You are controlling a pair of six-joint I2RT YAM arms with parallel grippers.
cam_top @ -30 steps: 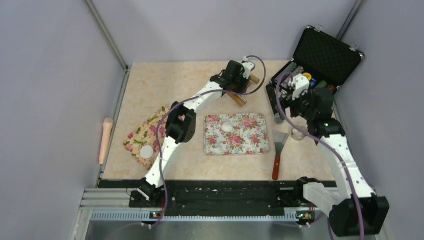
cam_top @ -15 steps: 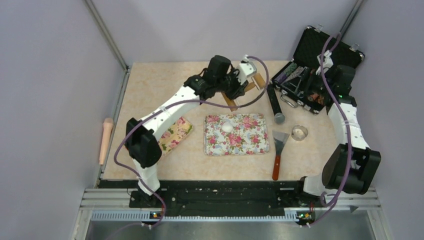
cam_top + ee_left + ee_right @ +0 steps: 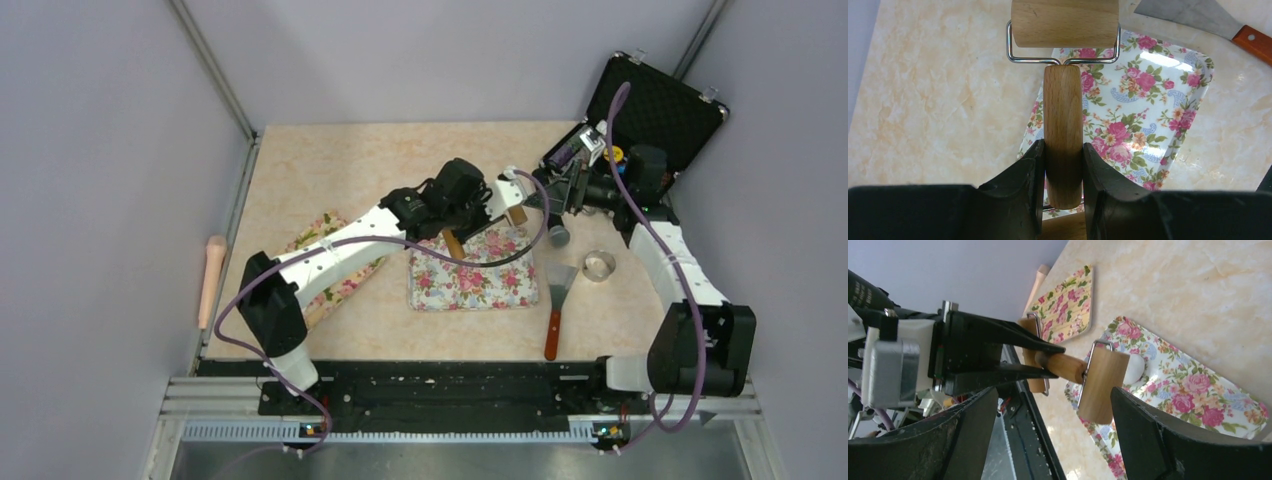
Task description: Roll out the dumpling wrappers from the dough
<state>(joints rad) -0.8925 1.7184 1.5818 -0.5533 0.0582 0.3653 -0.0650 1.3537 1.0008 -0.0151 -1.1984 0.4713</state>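
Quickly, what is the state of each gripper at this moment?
Left gripper: closed on the handle of the wooden pastry roller.
Right gripper: open, holding nothing.

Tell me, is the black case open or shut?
Open. The black case has its lid raised, with the foam lining showing.

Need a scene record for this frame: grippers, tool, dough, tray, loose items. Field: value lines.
left gripper: shut on wooden roller, gripping its handle
right gripper: open, holding nothing, facing the roller
floral tray: on the table, under the roller
dough lump: on the tray, just behind the roller barrel; contact cannot be told
dumpling wrappers: none in view
scraper: flat on the table, right of the tray
metal ring cutter: on the table, right of the scraper blade
black case: lid open, far right corner
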